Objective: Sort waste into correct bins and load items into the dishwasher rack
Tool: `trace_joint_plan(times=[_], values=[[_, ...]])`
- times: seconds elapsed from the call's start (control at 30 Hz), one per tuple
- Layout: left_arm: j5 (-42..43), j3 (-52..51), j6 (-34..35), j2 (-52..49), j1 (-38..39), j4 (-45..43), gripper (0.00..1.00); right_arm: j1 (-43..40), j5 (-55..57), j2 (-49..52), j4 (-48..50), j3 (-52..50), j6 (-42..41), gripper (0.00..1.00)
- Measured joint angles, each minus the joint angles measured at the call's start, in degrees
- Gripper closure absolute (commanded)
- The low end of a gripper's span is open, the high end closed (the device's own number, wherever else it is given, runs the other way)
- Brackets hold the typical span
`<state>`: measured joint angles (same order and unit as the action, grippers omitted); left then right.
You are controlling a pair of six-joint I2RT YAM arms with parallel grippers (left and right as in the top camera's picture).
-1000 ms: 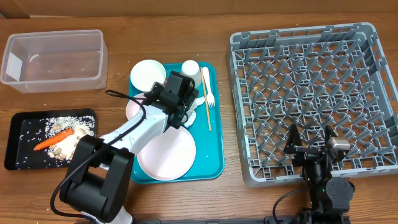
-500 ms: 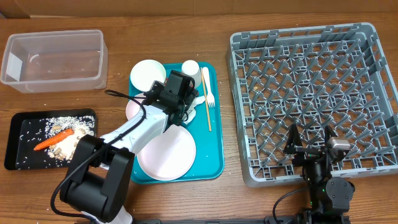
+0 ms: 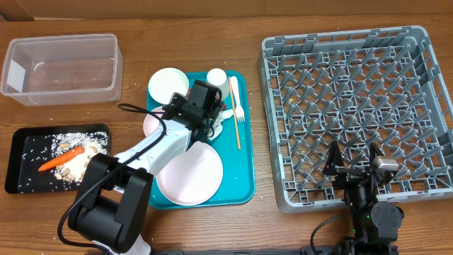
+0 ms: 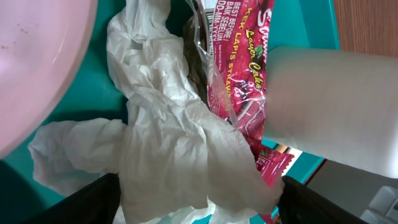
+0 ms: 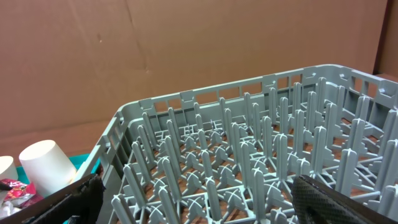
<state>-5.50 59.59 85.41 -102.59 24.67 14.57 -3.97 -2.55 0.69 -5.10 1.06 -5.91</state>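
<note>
My left gripper (image 3: 211, 113) is open low over the teal tray, its jaws either side of the crumpled white tissue (image 4: 168, 137). In the left wrist view the red wrapper (image 4: 239, 81) lies just beyond the tissue, beside the white cup (image 4: 329, 106). The tray holds a plate (image 3: 190, 173), a bowl (image 3: 168, 83), the cup (image 3: 216, 76), a fork (image 3: 237, 99) and a wooden stick (image 3: 236, 124). My right gripper (image 3: 354, 166) is open and empty at the front edge of the grey rack (image 3: 354, 85); it shows too in the right wrist view (image 5: 199, 199).
The clear tub (image 3: 60, 67) stands at the back left. The black tray (image 3: 21, 159) at the left holds the carrot (image 3: 60, 159) and grains (image 3: 71, 140). A second bowl (image 3: 149, 124) sits partly under my left arm.
</note>
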Motion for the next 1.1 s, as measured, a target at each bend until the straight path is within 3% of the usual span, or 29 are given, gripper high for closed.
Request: trace_joint_plan(times=[0.8,1.0,1.1], values=[[-1.05,0.02,1.68,-3.21,0.00,-2.64,0.21,0.00,0.00,0.00,0.00,0.00,-0.02,0.00],[-0.81,0.02,1.36,-3.50,0.00,-3.34,0.43,0.00,0.00,0.00,-0.04,0.00,0.00,0.00],[-0.55,0.02,0.15,-3.74,0.00,-3.43,0.64,0.00,0.00,0.00,-0.02,0.00,-0.02,0.00]])
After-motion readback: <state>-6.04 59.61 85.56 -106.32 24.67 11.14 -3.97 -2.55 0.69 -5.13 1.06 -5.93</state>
